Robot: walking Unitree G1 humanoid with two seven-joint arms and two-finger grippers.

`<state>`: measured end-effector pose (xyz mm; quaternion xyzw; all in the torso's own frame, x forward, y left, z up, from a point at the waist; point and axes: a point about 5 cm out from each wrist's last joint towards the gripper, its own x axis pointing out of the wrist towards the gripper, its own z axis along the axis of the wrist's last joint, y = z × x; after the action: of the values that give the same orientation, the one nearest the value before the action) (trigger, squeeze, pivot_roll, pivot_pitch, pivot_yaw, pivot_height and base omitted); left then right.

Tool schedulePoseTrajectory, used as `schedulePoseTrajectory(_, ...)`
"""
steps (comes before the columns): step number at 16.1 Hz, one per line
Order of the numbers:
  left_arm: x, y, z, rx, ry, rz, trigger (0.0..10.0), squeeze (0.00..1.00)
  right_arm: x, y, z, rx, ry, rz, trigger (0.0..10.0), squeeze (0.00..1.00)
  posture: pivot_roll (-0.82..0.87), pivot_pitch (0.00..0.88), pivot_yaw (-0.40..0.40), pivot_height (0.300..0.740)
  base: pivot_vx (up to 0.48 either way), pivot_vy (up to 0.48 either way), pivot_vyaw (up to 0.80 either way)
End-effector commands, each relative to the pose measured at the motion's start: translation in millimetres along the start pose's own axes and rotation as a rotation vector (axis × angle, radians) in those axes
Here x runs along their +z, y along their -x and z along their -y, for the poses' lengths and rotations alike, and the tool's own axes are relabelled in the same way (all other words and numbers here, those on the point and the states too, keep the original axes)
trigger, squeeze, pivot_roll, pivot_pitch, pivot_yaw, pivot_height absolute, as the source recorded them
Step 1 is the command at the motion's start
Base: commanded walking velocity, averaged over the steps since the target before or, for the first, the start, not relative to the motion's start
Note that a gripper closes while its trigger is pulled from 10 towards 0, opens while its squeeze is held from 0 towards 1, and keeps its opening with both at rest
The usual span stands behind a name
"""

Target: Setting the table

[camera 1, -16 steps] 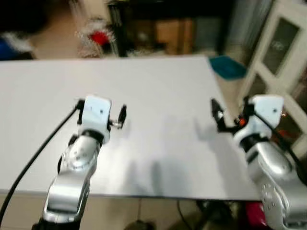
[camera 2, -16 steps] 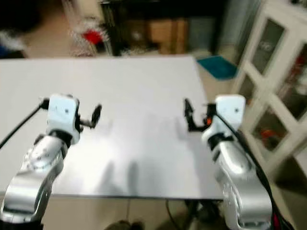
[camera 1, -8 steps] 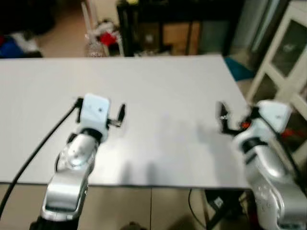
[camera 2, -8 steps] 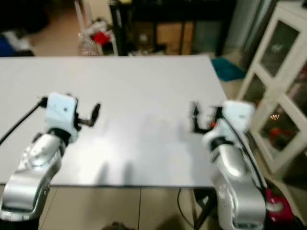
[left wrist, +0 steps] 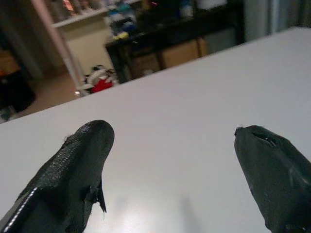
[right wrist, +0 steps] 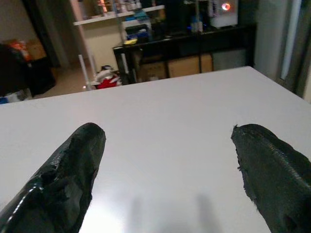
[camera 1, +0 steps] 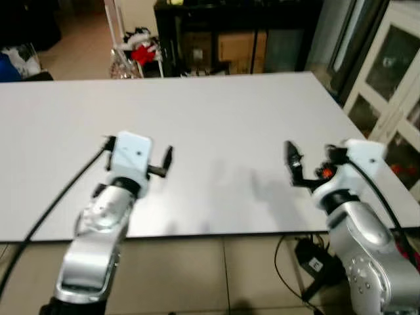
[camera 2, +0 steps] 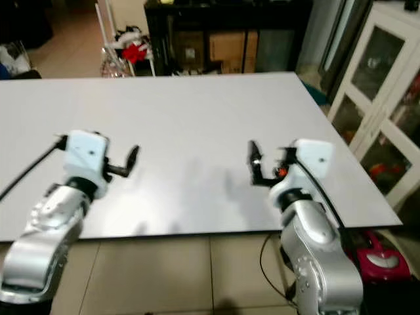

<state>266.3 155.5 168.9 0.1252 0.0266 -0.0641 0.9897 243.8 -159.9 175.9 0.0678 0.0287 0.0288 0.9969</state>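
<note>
I hold my left end effector (camera 1: 138,157) and right end effector (camera 1: 308,164), fingers apart, over the white table (camera 1: 216,125), with nothing near either to grab.

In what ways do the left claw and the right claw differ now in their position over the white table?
The left claw hangs over the middle part of the white table, well in from its side edges, while the right claw is near the table's right edge. The left claw's fingers spread sideways; the right claw's fingers do too. Both are open, hold nothing, and sit above the table's near side.
</note>
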Motion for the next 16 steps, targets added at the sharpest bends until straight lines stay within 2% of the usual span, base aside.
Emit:
schedulePoseTrajectory(1,2.3,0.4,5.6,-0.019,0.011,0.004,10.0,0.00,2.2,1.9,3.6,-0.005,0.019,-0.005,10.0,0.00,0.04,0.000,0.054,0.740,0.000,0.409,0.00)
schedulePoseTrajectory(5,0.9,2.5,5.7,-0.016,0.015,-0.005,10.0,0.00,3.8,1.9,0.2,0.032,0.059,-0.004,10.0,0.00,0.04,0.000,0.045,0.740,0.000,0.405,0.11)
schedulePoseTrajectory(16,1.0,5.4,-1.1,0.007,0.001,-0.003,10.0,0.00,1.9,-0.2,-4.1,0.066,0.065,-0.018,10.0,0.00,0.07,0.000,0.029,0.740,0.000,0.404,0.80)
